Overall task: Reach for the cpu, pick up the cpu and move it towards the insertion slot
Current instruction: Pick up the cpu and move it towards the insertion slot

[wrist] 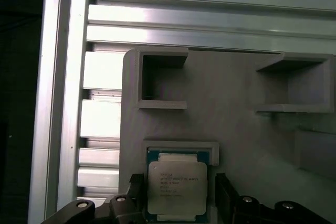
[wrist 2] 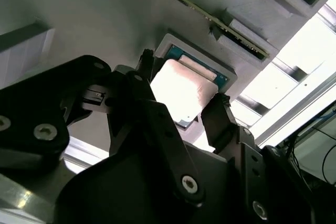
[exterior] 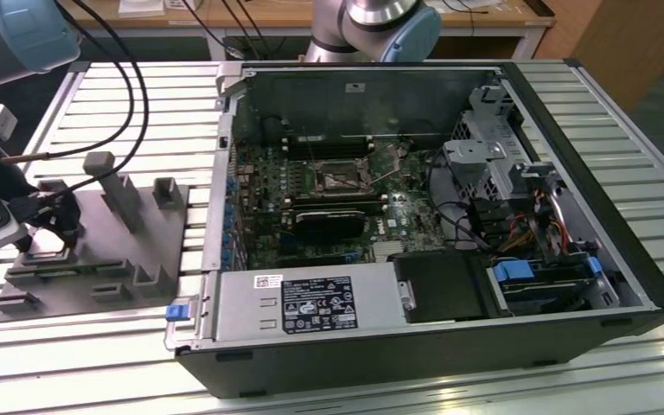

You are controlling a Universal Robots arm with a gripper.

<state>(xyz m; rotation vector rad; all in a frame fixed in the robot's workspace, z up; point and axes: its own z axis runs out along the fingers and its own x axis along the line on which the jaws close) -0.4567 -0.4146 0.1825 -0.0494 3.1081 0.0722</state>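
Black, matte linkages with bolted pivots carry the jaws, which stand spread, one to each side of the cpu (wrist: 177,191), close to its edges but not visibly pinching it. The cpu lies flat in a shallow square recess of the grey moulded tray (wrist: 236,93), at the exterior view's left. Its top is a smooth silvery metal lid, glaring white in the second wrist view, set on a thin green board that shows as a rim all round.

I judge it light and rigid but delicate: the lid is slick, the board thin, and its hidden underside should not be scraped. Two opposite straight edges offer the best hold, squeezed gently and kept level. The tray is dull, faintly grainy plastic with blocky pockets and upright pegs, resting on a ribbed aluminium surface (exterior: 136,95).

Well apart, toward the exterior view's right, the insertion slot (exterior: 341,179) sits inside the open computer case (exterior: 424,346), a dark square framed in metal.
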